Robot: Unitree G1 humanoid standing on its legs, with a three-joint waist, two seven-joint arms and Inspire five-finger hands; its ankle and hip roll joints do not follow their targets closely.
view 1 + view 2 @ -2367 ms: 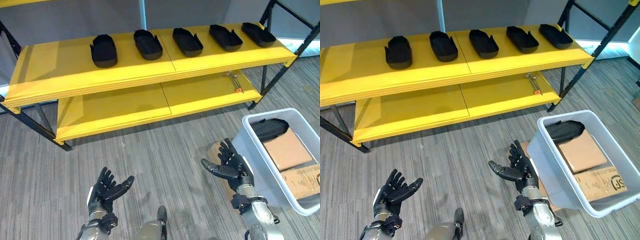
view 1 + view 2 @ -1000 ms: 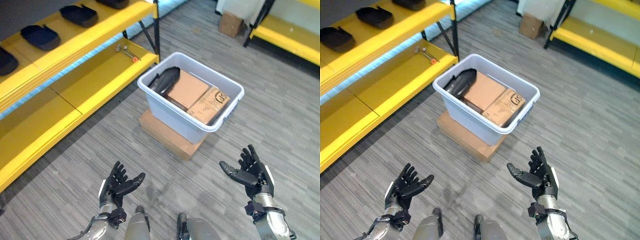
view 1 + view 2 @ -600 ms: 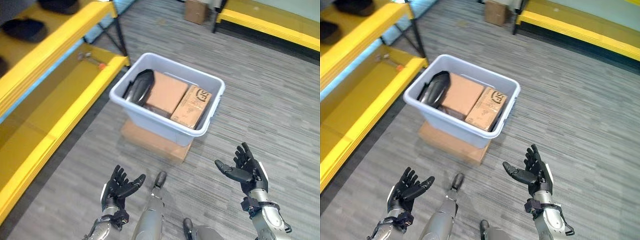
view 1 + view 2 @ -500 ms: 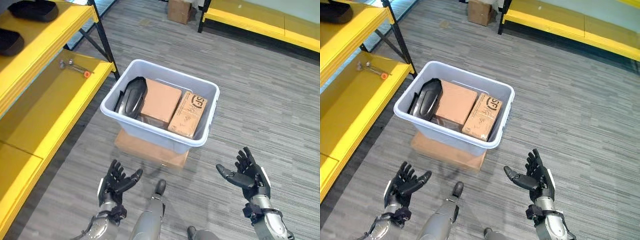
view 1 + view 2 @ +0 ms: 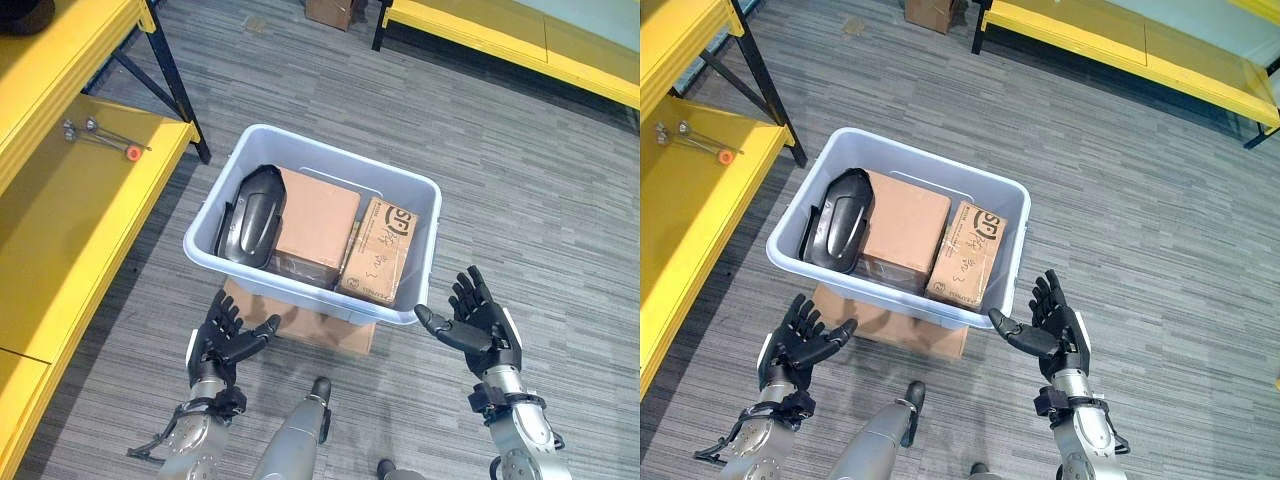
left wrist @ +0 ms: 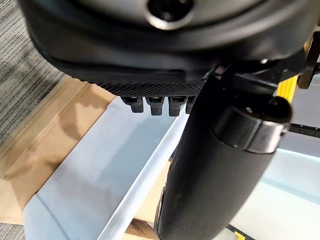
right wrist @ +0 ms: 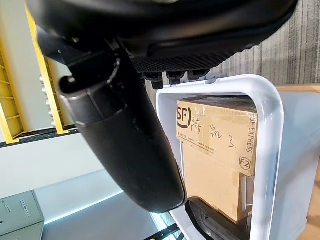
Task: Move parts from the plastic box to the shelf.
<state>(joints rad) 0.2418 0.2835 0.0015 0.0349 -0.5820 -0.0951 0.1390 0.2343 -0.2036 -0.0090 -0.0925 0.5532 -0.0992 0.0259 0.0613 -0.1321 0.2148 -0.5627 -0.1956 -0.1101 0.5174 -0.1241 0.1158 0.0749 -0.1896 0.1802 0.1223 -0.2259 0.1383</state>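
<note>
Closer now, both released — left robot hand [image 5: 225, 338], right robot hand [image 5: 476, 322] — black part [image 5: 252, 215] still in plastic box [image 5: 425, 222]; shelf [image 5: 70, 190] upper left awaits.

Plastic box [image 5: 405, 309] sits on a flat cardboard box [image 5: 300, 325] on the floor. Inside: part [image 5: 250, 217] at left, cardboard box [image 5: 318, 220] in the middle, smaller carton [image 5: 380, 250] at right. Shelf [image 5: 70, 200] stands left, wrench [image 5: 100, 138] on its lower board.
</note>
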